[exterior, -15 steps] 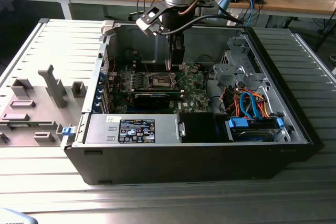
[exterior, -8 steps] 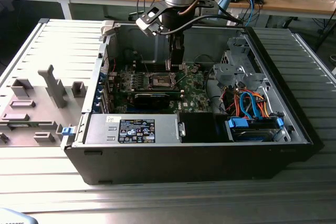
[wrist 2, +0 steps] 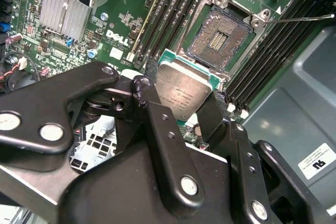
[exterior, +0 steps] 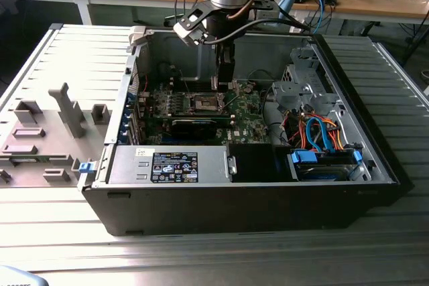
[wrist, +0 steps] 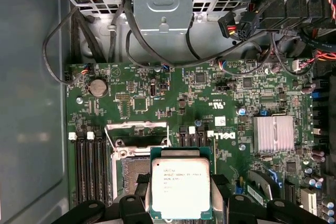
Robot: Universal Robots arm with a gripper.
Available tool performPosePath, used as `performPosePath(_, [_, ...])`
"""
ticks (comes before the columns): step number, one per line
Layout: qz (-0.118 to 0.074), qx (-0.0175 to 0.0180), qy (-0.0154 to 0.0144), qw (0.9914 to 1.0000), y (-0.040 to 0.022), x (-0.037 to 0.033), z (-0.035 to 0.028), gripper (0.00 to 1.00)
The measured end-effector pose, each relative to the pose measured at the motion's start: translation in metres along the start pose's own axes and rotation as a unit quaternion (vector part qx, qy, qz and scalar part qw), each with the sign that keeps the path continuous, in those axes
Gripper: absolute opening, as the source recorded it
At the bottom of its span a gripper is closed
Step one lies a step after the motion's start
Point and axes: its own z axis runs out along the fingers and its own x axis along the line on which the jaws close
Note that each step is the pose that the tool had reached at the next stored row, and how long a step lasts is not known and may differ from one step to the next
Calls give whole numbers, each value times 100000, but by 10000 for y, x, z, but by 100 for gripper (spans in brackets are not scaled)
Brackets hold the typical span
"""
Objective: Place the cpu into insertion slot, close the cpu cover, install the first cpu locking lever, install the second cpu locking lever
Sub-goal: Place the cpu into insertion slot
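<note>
Grip: the gripper (exterior: 224,80) is clenching the cpu (wrist 2: 184,92) by its edges, flat, probably for a level drop.
Where: it is hovering just above and beside the insertion slot (wrist 2: 219,36), upper centre of the exterior view, not seated.
Hidden: the cpu is masking part of the slot in the first wrist view.

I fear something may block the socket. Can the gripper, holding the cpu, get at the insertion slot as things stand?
Probably yes. The gripper grips the cpu close by the insertion slot, whose dark centre lies bare; nothing shows between them.
</note>
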Motion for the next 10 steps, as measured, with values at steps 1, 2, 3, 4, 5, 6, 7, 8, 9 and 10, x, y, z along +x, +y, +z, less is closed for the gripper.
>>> performPosePath(1, [55,4,0,100000,0,0,0,55])
performPosePath(2, [118,6,-2,100000,0,0,0,55])
performPosePath(3, [169,11,-3,100000,0,0,0,55])
performPosePath(4, [248,13,-6,100000,0,0,0,55])
performPosePath(5, [308,15,-9,100000,0,0,0,55])
performPosePath(6, [386,16,-9,99999,0,0,0,55])
performPosePath(7, [440,21,-8,99999,0,0,0,55])
performPosePath(8, [503,22,-9,99999,0,0,1,55])
performPosePath(9, [558,27,-13,99998,0,0,0,55])
performPosePath(10, [639,28,-13,99998,0,0,1,55])
